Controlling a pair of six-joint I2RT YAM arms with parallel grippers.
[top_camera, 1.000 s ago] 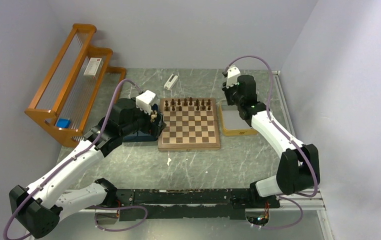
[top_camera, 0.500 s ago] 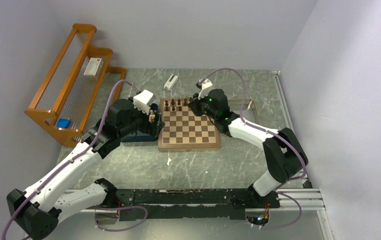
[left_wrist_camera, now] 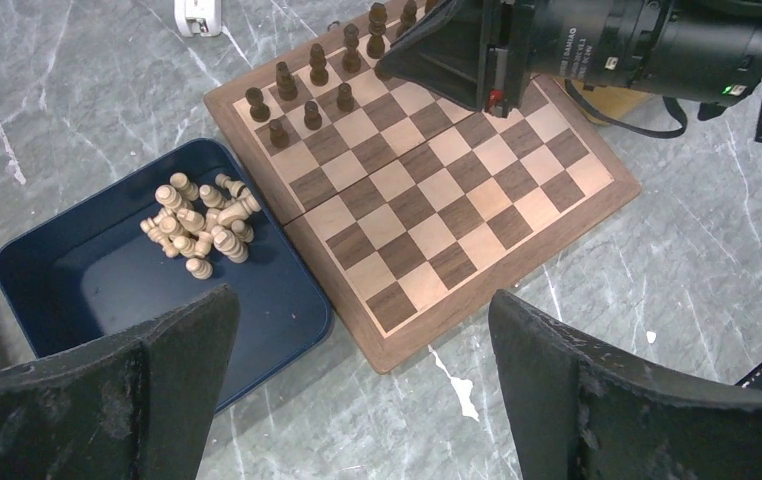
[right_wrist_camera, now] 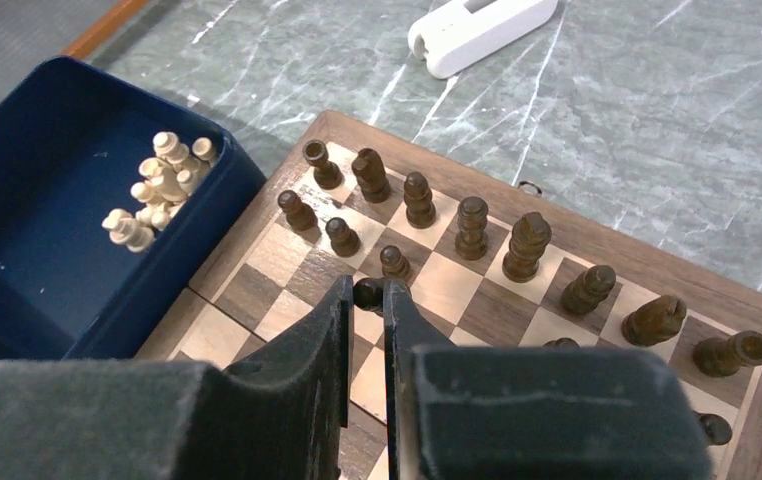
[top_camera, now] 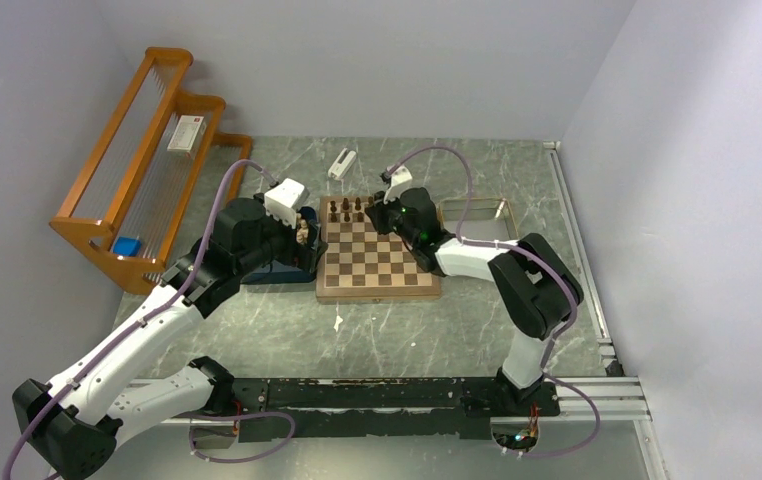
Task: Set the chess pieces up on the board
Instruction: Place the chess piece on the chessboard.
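Top external view: the right arm folds back at the elbow and reaches leftward over the board, putting the right gripper above the far ranks. The left arm stretches forward, and the left gripper hangs over the board's left edge.

Only the right wrist view shows the grip. The right gripper has its black padded fingers drawn nearly together on the round head of a dark pawn, which sits over the second rank among the other dark pieces. Those are glossy turned wood and stand upright in two rows along the rim of the board.

The left wrist view adds what the overhead hides. The left gripper is spread fully and holds nothing. Below it, the pale cream pieces lie heaped in a smooth dark blue tray that touches the checked board. A white plastic block lies on the grey veined table beyond the board.
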